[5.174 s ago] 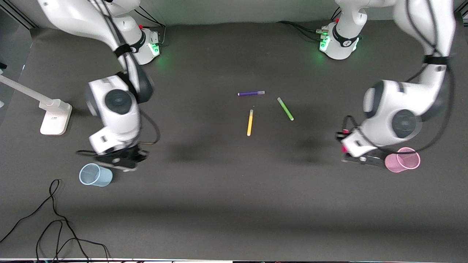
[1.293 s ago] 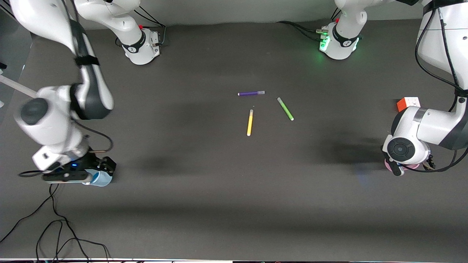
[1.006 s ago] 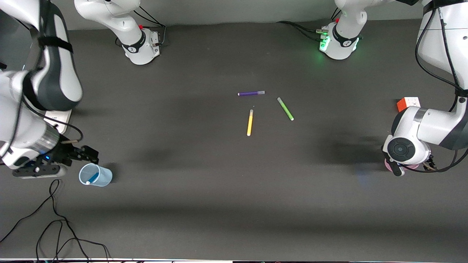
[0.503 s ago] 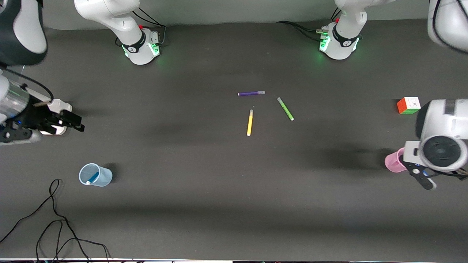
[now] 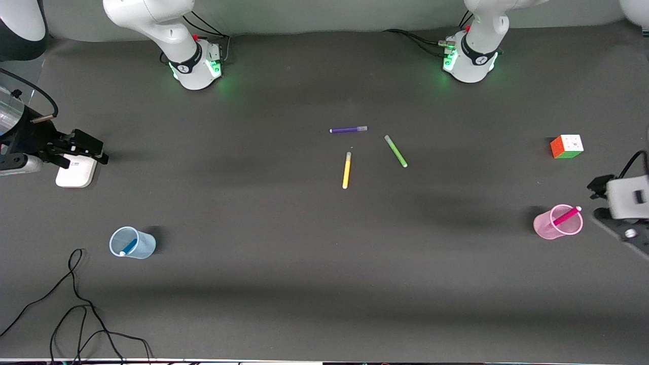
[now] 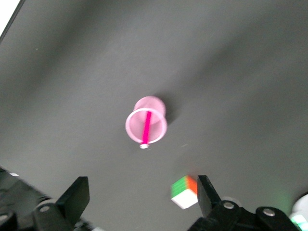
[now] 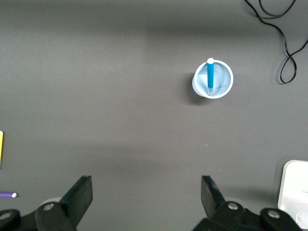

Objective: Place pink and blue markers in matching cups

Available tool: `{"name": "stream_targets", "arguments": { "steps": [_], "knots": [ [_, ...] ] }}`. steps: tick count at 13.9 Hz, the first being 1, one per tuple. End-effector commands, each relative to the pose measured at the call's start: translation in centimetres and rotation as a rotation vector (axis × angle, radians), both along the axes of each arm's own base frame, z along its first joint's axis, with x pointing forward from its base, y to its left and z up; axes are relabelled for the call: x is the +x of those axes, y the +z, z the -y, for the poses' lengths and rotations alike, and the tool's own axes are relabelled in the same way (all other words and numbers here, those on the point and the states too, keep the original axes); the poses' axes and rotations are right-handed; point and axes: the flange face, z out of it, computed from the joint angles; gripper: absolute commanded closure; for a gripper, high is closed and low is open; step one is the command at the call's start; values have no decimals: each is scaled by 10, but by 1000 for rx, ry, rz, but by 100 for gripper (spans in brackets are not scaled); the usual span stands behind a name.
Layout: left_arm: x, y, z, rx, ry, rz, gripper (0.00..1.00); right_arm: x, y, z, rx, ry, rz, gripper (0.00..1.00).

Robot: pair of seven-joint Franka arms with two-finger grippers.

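pink marker (image 5: 566, 216) in pink cup (image 5: 549, 226), blue marker (image 5: 129, 247) in blue cup (image 5: 137, 248), both well clear of left gripper (image 6: 139, 197) and right gripper (image 7: 147, 195), each with fingers apart and empty; cups look light, tippy; markers stiff, slick, grip mid-barrel

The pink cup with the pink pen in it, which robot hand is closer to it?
The left gripper is closer: it hangs just beside the pink cup, toward the left arm's end of the table. The right gripper is over the white stand at the right arm's end.
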Motion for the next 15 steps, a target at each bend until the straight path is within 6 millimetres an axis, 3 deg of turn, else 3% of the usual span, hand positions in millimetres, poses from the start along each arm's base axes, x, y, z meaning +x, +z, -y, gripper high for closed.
{"name": "stream_targets", "arguments": {
  "steps": [1,6,13,15],
  "knots": [
    [-7,26,13,-54,205,13,0,-10,14,-3,-15,32,-13,0],
    [-20,38,42,-112,567,-2,0,-12,13,-3,-75,63,-27,0],
    [-41,56,72,-82,644,-27,0,-12,16,0,-98,104,-17,0],
    [-50,49,75,-63,637,-49,0,-12,17,-1,-98,106,-17,0]
  ]
}}
